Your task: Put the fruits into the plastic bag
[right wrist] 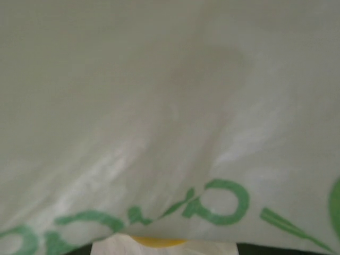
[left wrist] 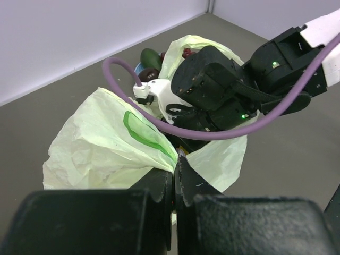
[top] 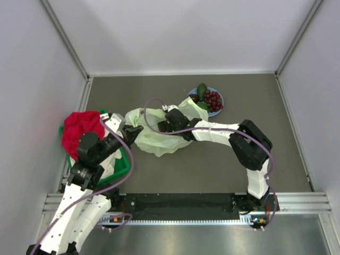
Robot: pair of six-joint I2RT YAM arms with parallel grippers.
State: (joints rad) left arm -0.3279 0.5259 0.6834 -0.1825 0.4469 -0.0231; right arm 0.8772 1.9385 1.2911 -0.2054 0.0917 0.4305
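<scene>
The right wrist view is all plastic bag (right wrist: 170,106): pale translucent film with green lettering pressed up to the lens, and only dark slivers of that arm's own fingers show. A yellow sliver (right wrist: 156,242) peeks out at the bottom edge, too little of it to name. From above, the right pincer (top: 166,127) is sunk in the bag's folds, its tips covered, so there's no telling how wide it stands or whether it carries anything. The left wrist view is no help either; the black wrist housing and a looping purple cable (left wrist: 159,119) show at the bag's mouth.

The bag lies crumpled mid-tabletop (top: 212,170), between the two arms. Just behind it sits the blue plate (top: 220,104), one bag fold touching its near rim. The plate holds the dark red grape bunch (top: 213,99), the green avocado (top: 202,89) and a small dark fruit (top: 194,98), all three outside the bag. At far left a green bin (top: 123,166) carries a red cloth (top: 79,127) and white cloth, partly masked by the left arm.

The left arm leans in from its base, elbow over the bin, and the left pincer (left wrist: 175,171) is clamped tight on the bag's near edge, holding up a pinch of plastic. The right arm folds back sharply at its elbow, then stretches low across the tabletop, forearm level and wrist tipped into the bag's opening.
</scene>
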